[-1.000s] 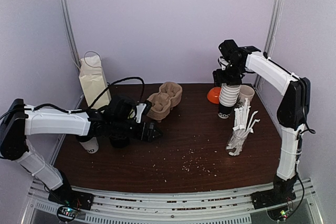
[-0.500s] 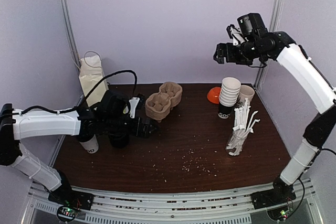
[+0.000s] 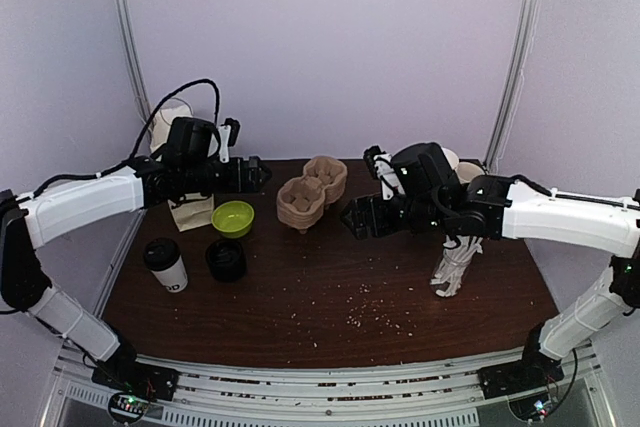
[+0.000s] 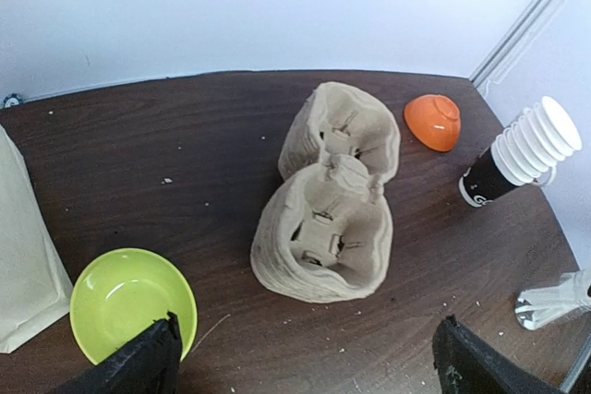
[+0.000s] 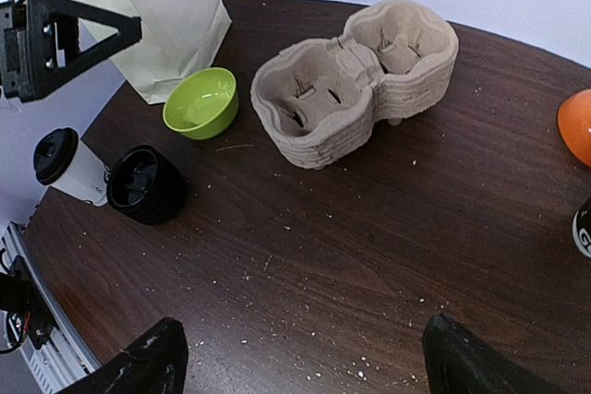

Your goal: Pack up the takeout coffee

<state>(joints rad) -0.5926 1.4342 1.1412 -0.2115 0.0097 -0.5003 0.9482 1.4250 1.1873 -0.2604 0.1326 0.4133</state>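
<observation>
Left gripper [image 3: 258,175] spread, aloft, right gripper [image 3: 352,219] likewise

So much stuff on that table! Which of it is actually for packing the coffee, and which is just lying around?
For the job: lidded coffee cup; probably also the cardboard cup carrier and the paper bag.

Just lying about: green bowl; orange bowl; stack of black lids; stack of lidless cups; glass of white straws.
</observation>
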